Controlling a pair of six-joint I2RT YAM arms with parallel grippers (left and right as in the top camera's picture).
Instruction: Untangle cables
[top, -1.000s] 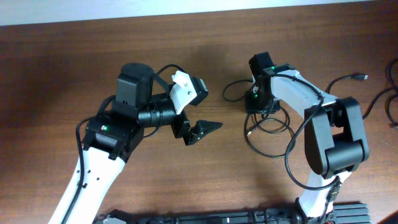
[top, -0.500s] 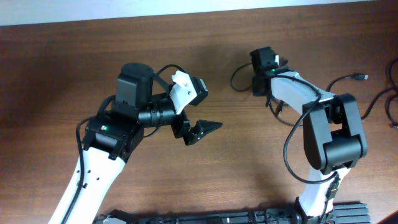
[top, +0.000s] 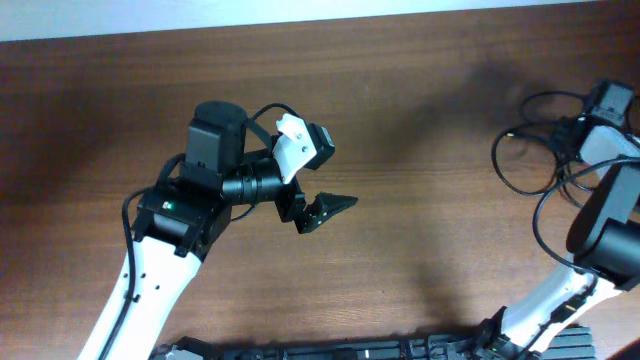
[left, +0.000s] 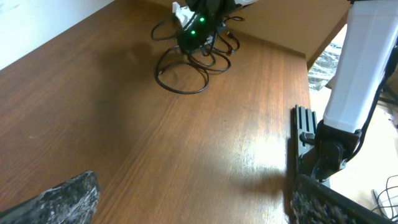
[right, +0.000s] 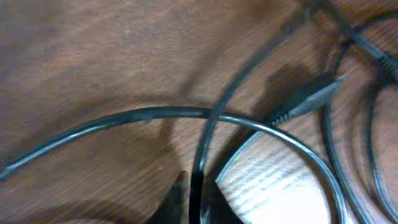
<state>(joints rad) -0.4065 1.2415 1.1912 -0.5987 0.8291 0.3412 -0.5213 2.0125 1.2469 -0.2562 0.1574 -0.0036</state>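
Observation:
The cables (top: 520, 165) lie as thin black loops near the table's right edge, under and left of my right arm. In the left wrist view the cables (left: 186, 68) lie in loops below the right arm's wrist. In the right wrist view one cable strand (right: 202, 155) runs straight between the fingertips (right: 177, 199), which press in close on both sides. A metal-tipped plug (right: 311, 96) lies just beyond, over other strands. My right gripper (top: 583, 128) is mostly hidden under its wrist. My left gripper (top: 318, 210) hovers wide open over bare wood at mid-table, holding nothing.
A black rail (top: 350, 350) runs along the table's near edge. In the left wrist view a black bracket (left: 305, 143) sits by the right arm's white base (left: 364, 68). The table's far edge (top: 300, 28) meets a pale wall.
My right arm has swept from the table's middle to the far right, dragging the cable loops along with it. The left arm has not moved.

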